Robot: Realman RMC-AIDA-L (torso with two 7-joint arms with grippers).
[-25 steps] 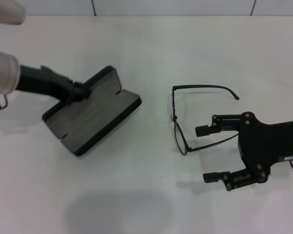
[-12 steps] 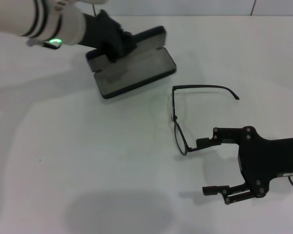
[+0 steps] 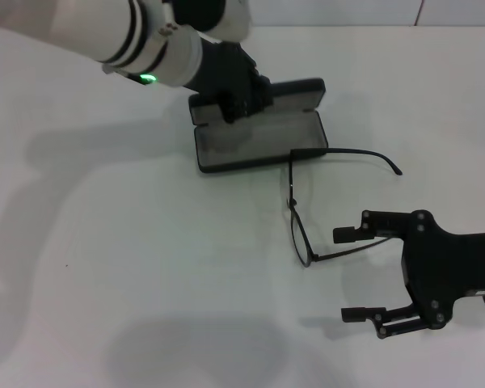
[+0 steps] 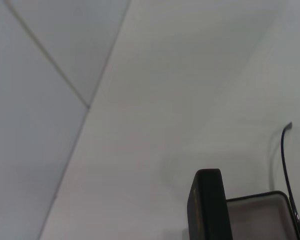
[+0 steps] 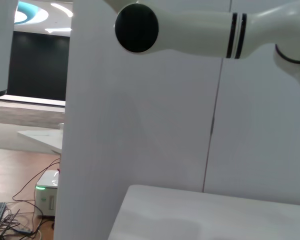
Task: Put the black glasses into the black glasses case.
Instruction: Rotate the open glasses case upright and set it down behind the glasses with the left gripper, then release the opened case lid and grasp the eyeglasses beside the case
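Both grippers: our left gripper (image 3: 236,103) clamps the open black hard-shell glasses case (image 3: 259,144); our right gripper (image 3: 357,273) gapes wide beside thin black wire-frame glasses (image 3: 301,234).

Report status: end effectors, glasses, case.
Left end effector shut on open black glasses case. Right end effector open beside black glasses, which lie unfolded on table; one hinge corner touches case.

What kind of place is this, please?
Probably a robot test lab: a plain white table with one open black glasses case, and indoors a floor with loose cables and a small green-lit box.
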